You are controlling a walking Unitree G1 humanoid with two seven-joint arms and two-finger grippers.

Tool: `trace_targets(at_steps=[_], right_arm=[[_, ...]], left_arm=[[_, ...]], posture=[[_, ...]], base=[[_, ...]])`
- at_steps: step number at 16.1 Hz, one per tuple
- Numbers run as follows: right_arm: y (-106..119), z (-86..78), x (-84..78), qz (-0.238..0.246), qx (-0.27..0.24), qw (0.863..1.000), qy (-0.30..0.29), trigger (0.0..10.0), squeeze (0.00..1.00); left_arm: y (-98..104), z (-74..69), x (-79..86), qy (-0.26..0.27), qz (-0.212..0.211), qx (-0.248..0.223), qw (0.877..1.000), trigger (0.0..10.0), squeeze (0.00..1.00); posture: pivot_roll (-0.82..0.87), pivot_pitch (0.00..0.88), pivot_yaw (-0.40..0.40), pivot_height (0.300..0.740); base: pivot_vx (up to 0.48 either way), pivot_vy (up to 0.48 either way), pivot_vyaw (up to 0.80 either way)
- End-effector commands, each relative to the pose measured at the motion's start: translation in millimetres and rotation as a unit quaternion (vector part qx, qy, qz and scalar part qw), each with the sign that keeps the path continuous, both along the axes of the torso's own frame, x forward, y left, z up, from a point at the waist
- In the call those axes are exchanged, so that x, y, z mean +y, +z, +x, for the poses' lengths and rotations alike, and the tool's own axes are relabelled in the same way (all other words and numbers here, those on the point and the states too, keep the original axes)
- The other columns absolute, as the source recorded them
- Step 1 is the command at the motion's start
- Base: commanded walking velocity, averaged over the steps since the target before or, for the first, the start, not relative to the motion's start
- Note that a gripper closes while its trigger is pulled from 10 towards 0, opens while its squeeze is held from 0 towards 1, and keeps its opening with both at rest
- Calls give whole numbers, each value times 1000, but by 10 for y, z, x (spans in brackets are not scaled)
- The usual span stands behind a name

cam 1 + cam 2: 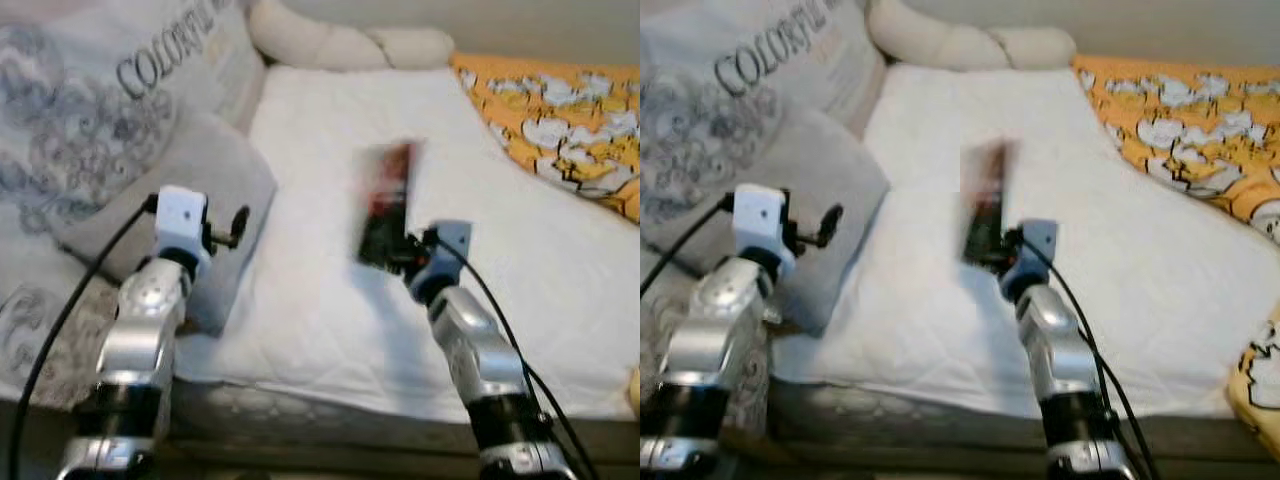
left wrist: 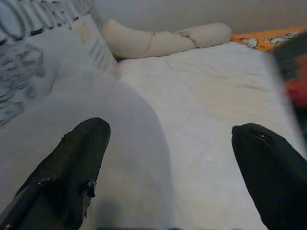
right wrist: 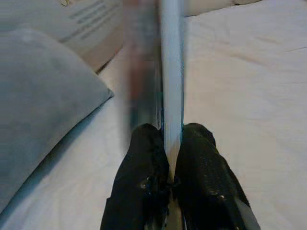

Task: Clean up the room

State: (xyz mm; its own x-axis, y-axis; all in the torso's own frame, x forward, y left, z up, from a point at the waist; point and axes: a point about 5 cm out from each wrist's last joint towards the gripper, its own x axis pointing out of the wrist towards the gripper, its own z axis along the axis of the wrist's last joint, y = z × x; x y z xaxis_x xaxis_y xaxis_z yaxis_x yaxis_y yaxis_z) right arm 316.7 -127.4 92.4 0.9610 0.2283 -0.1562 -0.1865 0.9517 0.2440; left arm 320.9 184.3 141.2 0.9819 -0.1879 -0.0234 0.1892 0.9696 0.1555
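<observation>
A bed covered by a white quilted sheet (image 1: 320, 300) is seen ahead and below, its near edge running across the bottom of the head views. At the robot's left a large patterned cushion (image 1: 90, 110) printed with dark lettering is propped up, and a plain grey pillow (image 1: 215, 190) is leaned against its front, resting on the sheet. Along the right side of the bed an orange blanket with white cloud-like shapes (image 1: 560, 120) is spread, and a long cream bolster (image 1: 340, 42) is laid across the head of the bed between the cushion and the blanket. A thin, flat book (image 1: 385, 205) with a dark and red cover, blurred in every view, is held up on edge over the middle of the sheet, clear of the pillow; what is printed on it cannot be read. It is pinched at its lower end by the right gripper (image 3: 168, 158), whose two black fingers (image 3: 144, 163) are closed tightly on either side of it with the pale page edge showing between them. The left gripper (image 2: 170, 158) is held over the front edge of the grey pillow, its fingers (image 2: 79, 163) spread wide apart with nothing between them.
</observation>
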Motion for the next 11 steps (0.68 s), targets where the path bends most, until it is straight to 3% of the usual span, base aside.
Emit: trace_targets(at_steps=[1, 8, 11], right_arm=[[113, 45, -106, -6, -25, 1000, -14, 10000, 0], [112, 47, -102, -7, -26, 1000, -13, 10000, 0], [115, 47, -96, -7, -26, 1000, -13, 10000, 0]], left_arm=[[13, 11, -76, -12, -1, -2, 1000, 10000, 0], [5, 10, -83, -17, -7, 0, 1000, 10000, 0], [-15, -16, -135, -35, -6, 7, 999, 10000, 0]], posture=[[46, 0, -3, 740], [46, 0, -2, 740], [45, 0, -2, 740]], base=[[337, 0, 0], [336, 0, 0], [0, 0, 0]])
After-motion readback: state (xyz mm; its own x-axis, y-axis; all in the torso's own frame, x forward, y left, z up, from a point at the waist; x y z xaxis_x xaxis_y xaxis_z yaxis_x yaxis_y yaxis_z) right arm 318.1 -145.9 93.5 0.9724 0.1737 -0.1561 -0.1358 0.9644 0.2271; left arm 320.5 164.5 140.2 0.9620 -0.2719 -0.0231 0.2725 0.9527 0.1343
